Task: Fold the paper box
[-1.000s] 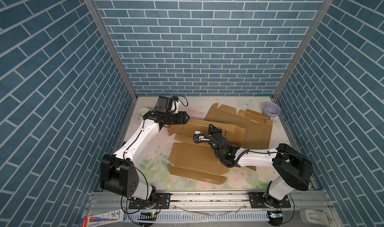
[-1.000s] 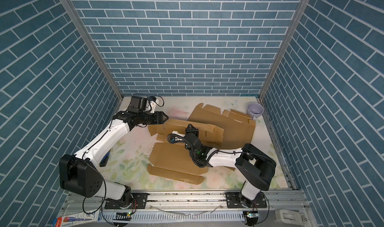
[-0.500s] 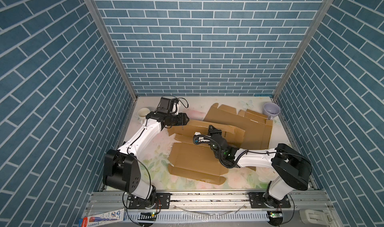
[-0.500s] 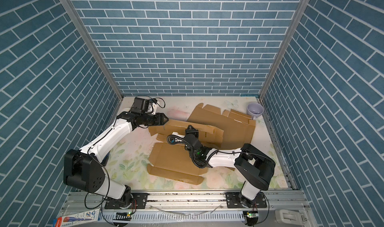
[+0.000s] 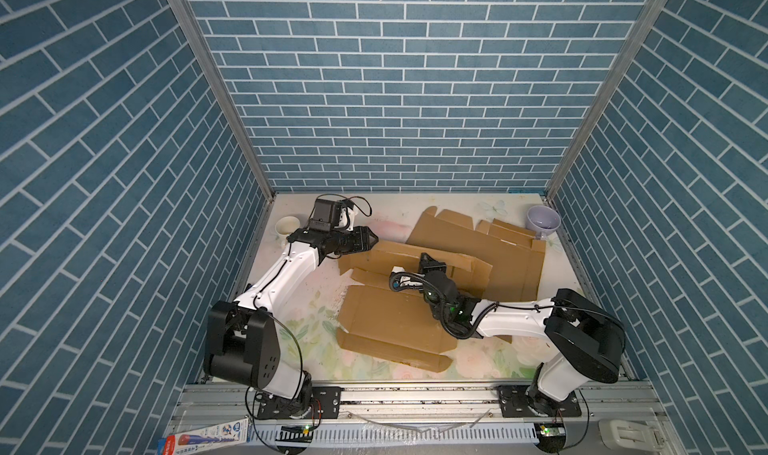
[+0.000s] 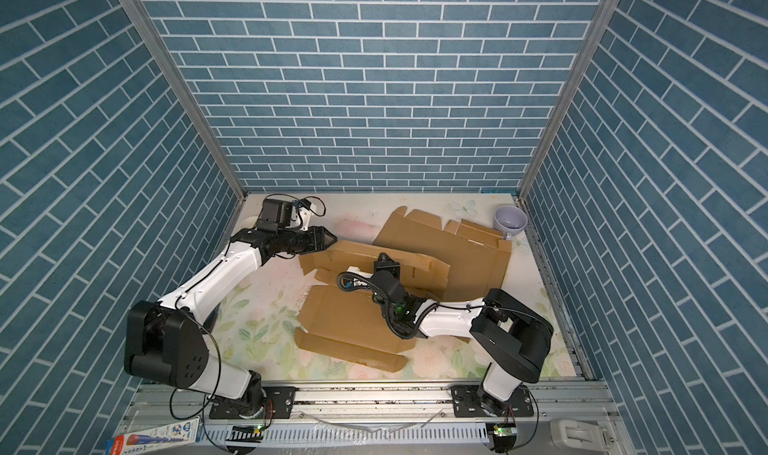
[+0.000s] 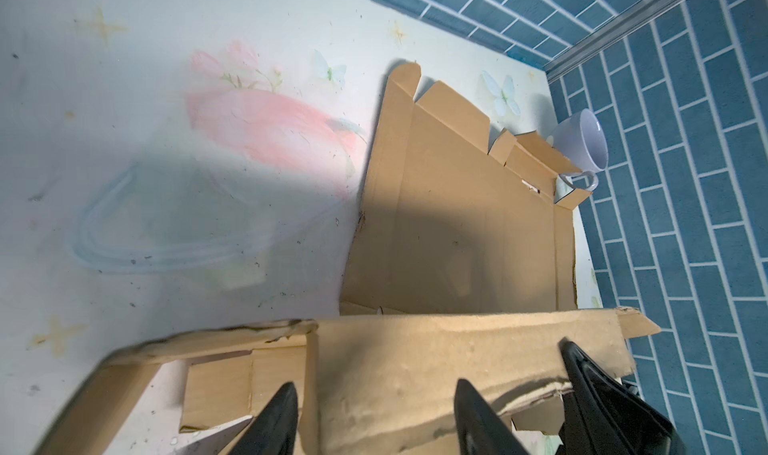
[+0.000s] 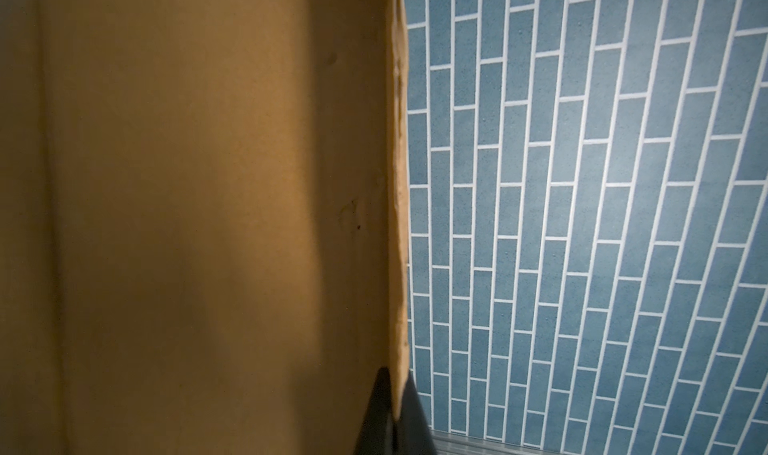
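Jaws of the left gripper point(image 7: 376, 390) stand partly apart at the near end of the raised flap point(image 7: 457, 340), with nothing clamped that I can see. The right gripper point(image 8: 390, 376) is pinched tight on that flap's free edge. The paper box point(image 5: 386, 320) lies in the middle of the table point(image 5: 299, 320), its base panel flat and the flap lifted along its far side. The flap's long axis runs across both top views, from the left gripper's tips toward the right arm. It therefore lies straight ahead of the left jaws, and the left arm is nearer its unheld end. My guess is the coming move turns on closing there. Count: two cardboard sheets, the box and a flat sheet point(image 5: 490, 249) behind it; two cups, a lilac cup point(image 5: 543, 223) and a cream cup point(image 5: 286, 225), in the back corners
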Controlling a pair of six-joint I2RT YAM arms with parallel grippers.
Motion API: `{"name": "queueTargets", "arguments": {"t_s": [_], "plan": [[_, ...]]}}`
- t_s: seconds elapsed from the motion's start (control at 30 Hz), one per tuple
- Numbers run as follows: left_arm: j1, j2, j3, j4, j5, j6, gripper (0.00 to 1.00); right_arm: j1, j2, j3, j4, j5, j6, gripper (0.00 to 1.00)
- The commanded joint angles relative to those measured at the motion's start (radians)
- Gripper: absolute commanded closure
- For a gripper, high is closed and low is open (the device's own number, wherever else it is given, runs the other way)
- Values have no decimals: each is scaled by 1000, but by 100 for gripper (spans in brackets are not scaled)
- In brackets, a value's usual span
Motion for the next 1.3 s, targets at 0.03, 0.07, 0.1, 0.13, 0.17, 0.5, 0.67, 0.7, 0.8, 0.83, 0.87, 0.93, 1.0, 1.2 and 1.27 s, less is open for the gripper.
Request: {"name": "queueTargets", "arguments": {"t_s": [0.03, 0.07, 0.1, 0.13, 0.17, 0.5, 0.67, 0.7, 0.8, 0.83, 0.87, 0.93, 1.0, 1.2, 1.27], "plan": [[101, -121, 6, -25, 15, 96, 35, -37, -64, -48, 18, -61, 12, 100], [140, -145, -2, -14, -6, 116, 35, -46, -74, -57, 21, -77, 12, 100], [182, -167, -17, 11, -39, 130, 35, -54, -85, -64, 22, -92, 12, 100], [213, -179, -35, 39, -71, 140, 35, -61, -95, -70, 24, -106, 13, 100], [246, -181, -55, 76, -94, 150, 36, -67, -103, -76, 33, -124, 14, 100], [256, 55, -124, 225, -95, 245, 36, -133, -108, -91, 92, -243, 20, 100], [223, 94, -215, 386, -17, 220, 32, -140, -117, -97, 91, -257, 20, 100], [218, 92, -235, 422, -3, 209, 33, -142, -119, -96, 89, -258, 20, 100], [192, 73, -270, 470, 48, 177, 33, -145, -124, -89, 76, -262, 18, 100], [176, 59, -290, 478, 56, 172, 33, -146, -129, -88, 67, -263, 18, 100], [159, 38, -315, 481, 57, 169, 33, -146, -134, -87, 61, -265, 17, 100], [121, -3, -367, 489, 50, 162, 34, -145, -146, -86, 41, -266, 18, 100], [81, -45, -429, 522, 18, 139, 35, -145, -161, -83, 11, -265, 18, 100], [-11, -103, -525, 583, -78, 83, 35, -133, -188, -86, -57, -262, 40, 100], [-34, -114, -544, 601, -95, 72, 34, -130, -182, -87, -60, -256, 41, 100]]}}
